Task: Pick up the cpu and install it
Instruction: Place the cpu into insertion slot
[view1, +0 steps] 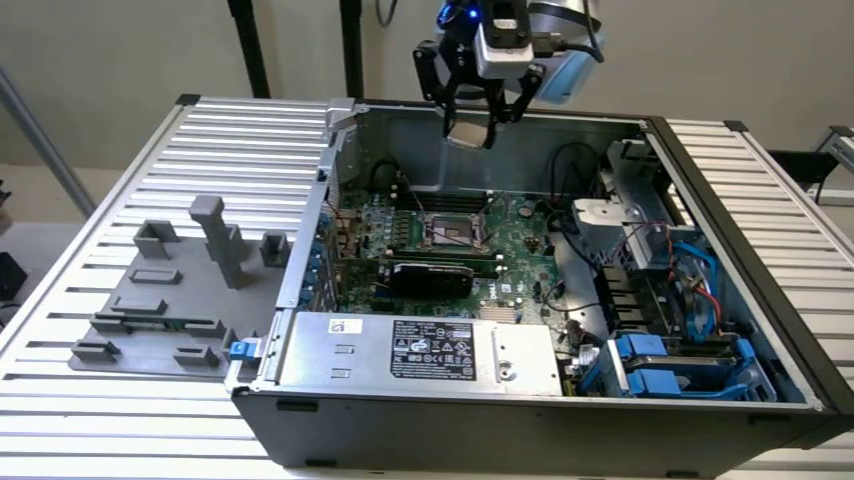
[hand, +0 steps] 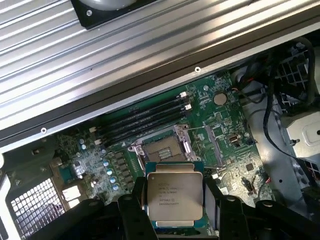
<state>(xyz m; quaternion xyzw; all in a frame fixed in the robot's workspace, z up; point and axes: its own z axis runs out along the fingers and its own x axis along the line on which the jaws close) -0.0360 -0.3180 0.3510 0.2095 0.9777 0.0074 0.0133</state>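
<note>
The cpu (hand: 175, 195), a flat square chip with a silvery-beige top, is held between my black fingers (hand: 134, 215); my gripper (hand: 175, 220) is shut on it. In the exterior view my gripper (view1: 477, 118) hangs high above the open computer case with the cpu (view1: 469, 133) at its tips, in front of the rear wall of the case. The empty black socket with its metal frame (view1: 453, 232) lies on the green motherboard (view1: 514, 225) well below. From the wrist, the socket (hand: 161, 148) sits just beyond the held chip.
The open case (view1: 747, 230) holds a power supply (view1: 420, 350), blue drive brackets (view1: 667, 365) and cables (view1: 627, 260). Grey fixture blocks (view1: 187, 280) stand on the ribbed table (view1: 94, 240) at the exterior view's left. Memory slots (hand: 145, 120) run beside the socket.
</note>
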